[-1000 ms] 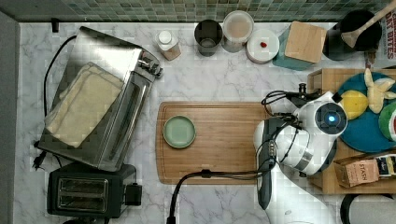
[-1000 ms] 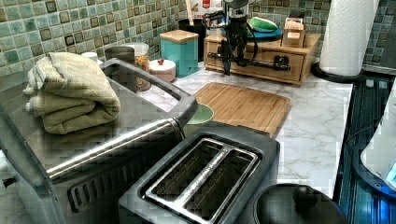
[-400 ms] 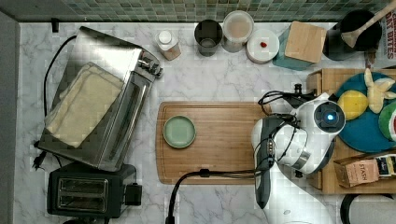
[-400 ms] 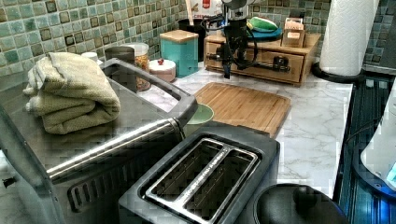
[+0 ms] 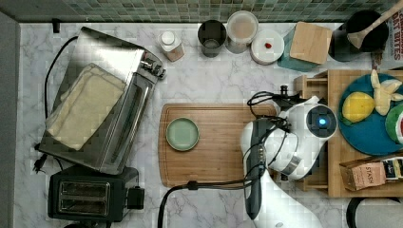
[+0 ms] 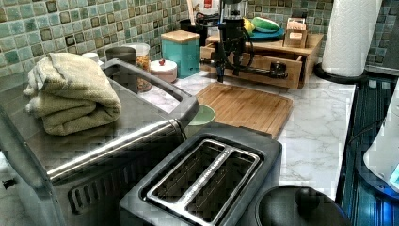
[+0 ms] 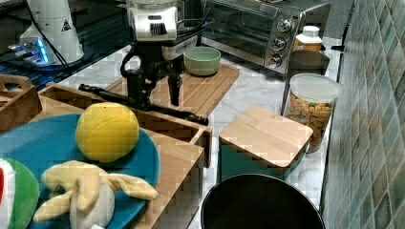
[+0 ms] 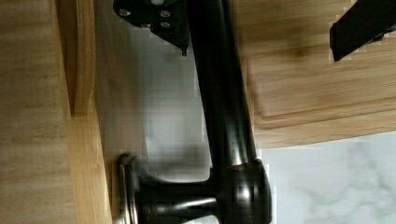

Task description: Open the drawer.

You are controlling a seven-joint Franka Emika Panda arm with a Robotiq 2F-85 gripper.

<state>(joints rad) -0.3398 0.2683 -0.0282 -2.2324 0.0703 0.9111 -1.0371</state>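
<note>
pulled farther out, one drawer (image 6: 275,75) has one tool (image 7: 154,93), fingers apart, straddling its one handle (image 8: 219,98).

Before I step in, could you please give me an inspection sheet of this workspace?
Surface: marble counter, crowded with kitchenware.
Job's things: drawer pulled partly out of its wooden box; black bar handle across its front.
Clutter: cutting board carrying a green bowl; toaster oven with a folded towel on top; toaster.
Grippers: gripper open, one finger either side of the handle.
Cables: black cable on the arm, hanging above the cutting board's edge.
Surroundings: tiled wall; paper towel roll.
</note>
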